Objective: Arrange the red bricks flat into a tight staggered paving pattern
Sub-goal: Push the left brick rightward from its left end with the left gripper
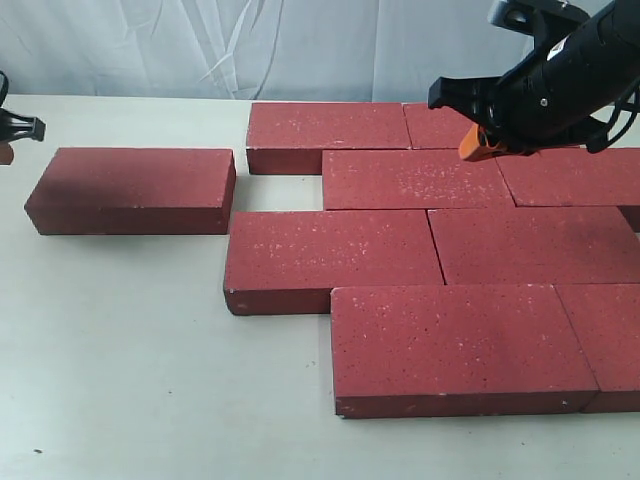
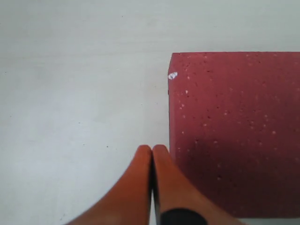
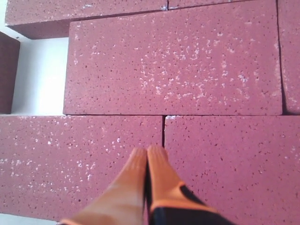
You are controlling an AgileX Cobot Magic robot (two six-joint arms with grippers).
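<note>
Several dark-red bricks lie flat in staggered rows on the right, among them a front brick (image 1: 455,345) and a third-row brick (image 1: 330,255). One loose brick (image 1: 130,190) lies apart on the left. My left gripper (image 1: 5,152) sits at the left edge of the exterior view. In the left wrist view the left gripper (image 2: 152,151) is shut and empty over bare table, just beside the loose brick (image 2: 234,131). My right gripper (image 1: 478,145) hovers over the back rows. In its wrist view the right gripper (image 3: 147,152) is shut and empty above a seam between two bricks (image 3: 84,164).
A pale table (image 1: 120,350) carries everything, with bare surface at the front left. A small gap of table (image 1: 282,192) separates the loose brick from the paved group. A white cloth backdrop (image 1: 200,45) hangs behind.
</note>
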